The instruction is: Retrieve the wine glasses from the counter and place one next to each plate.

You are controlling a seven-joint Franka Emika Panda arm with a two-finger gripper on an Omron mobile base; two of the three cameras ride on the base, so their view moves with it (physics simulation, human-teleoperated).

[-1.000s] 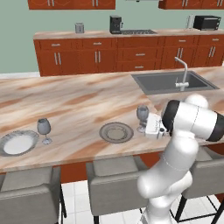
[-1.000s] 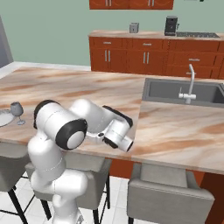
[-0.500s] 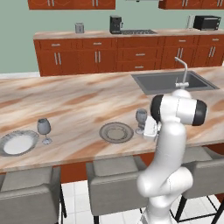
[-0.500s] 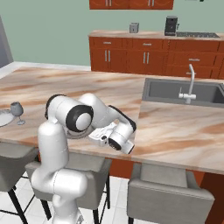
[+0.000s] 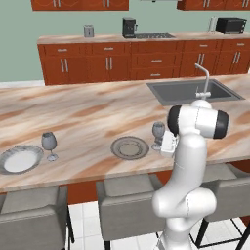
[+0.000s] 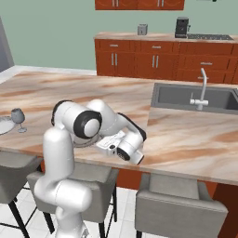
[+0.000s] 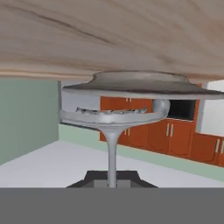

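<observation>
One wine glass [image 5: 158,134] stands upright beside the greyish plate [image 5: 129,147], its stem clamped in the hand [image 5: 167,144].

Both base cams looked forward and down over the same beige marbled stone counter [image 5: 97,117] from the same side, while the hand cam sat rolled upside-down, right up close.

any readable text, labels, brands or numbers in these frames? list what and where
None readable.
Coffee machine: no lettering shows.
Microwave: front too small to show any label.
Grey canister: plain.
Plates: rim patterns only, no words.
Wine glasses: unmarked.
</observation>
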